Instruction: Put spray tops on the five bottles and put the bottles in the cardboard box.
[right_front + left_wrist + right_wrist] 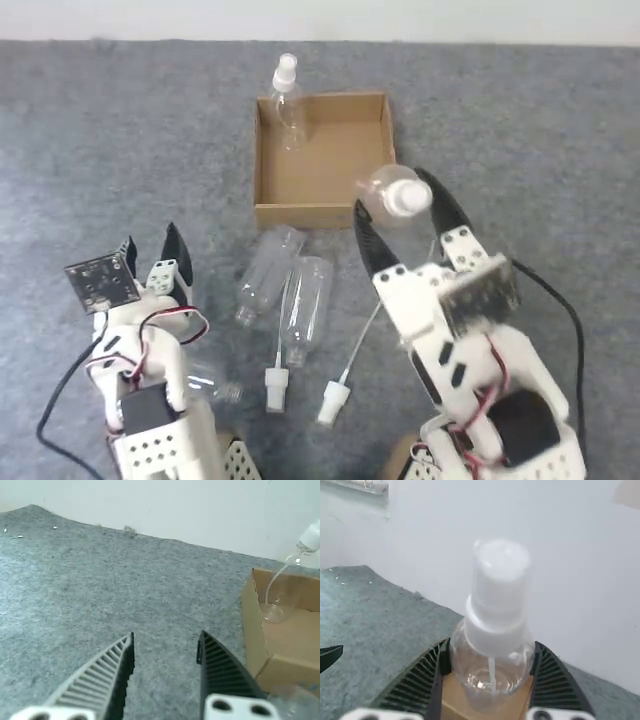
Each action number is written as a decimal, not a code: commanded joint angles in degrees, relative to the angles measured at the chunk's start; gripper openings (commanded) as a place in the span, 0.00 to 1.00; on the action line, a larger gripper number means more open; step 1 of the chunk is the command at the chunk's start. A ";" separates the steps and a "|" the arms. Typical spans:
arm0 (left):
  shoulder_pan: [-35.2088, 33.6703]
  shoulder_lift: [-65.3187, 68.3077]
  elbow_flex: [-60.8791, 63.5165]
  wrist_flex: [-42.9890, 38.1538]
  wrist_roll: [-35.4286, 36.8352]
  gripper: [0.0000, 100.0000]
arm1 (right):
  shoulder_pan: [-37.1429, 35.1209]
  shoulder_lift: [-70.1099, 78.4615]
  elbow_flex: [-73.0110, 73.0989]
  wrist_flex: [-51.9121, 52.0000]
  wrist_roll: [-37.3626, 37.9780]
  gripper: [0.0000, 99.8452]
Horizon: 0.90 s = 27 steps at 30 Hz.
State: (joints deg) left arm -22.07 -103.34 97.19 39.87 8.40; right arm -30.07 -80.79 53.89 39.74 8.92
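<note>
High view: the right gripper (390, 192) is clamped on a capped bottle (378, 186), which is held between both fingers at the lower right corner of the cardboard box (335, 160). Its spray top is seen almost end-on. The long axis is near vertical, with the top tipped slightly toward lower right. In the right wrist view the bottle is gripped at the shoulder, top upward. The left gripper (152, 245) is noted at lower left, fingers apart, nothing between. A second capped bottle (287, 100) stands upright in the box's upper left corner. Two uncapped bottles (268, 265) lie at centre, necks toward the bottom edge.
</note>
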 commanded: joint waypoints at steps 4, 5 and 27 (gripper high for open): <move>0.09 -1.05 -0.66 0.09 0.35 0.19 | 0.66 12.35 -5.36 -6.99 -0.26 0.13; 0.09 -1.05 -0.66 0.09 0.35 0.19 | 0.66 14.11 -5.36 -8.13 -0.26 0.13; 0.09 -1.05 -0.66 0.18 0.35 0.19 | -1.80 54.55 -24.62 -18.68 -0.79 0.13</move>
State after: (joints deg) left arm -22.07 -103.34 97.19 39.87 8.40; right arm -30.24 -29.10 35.87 22.59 8.92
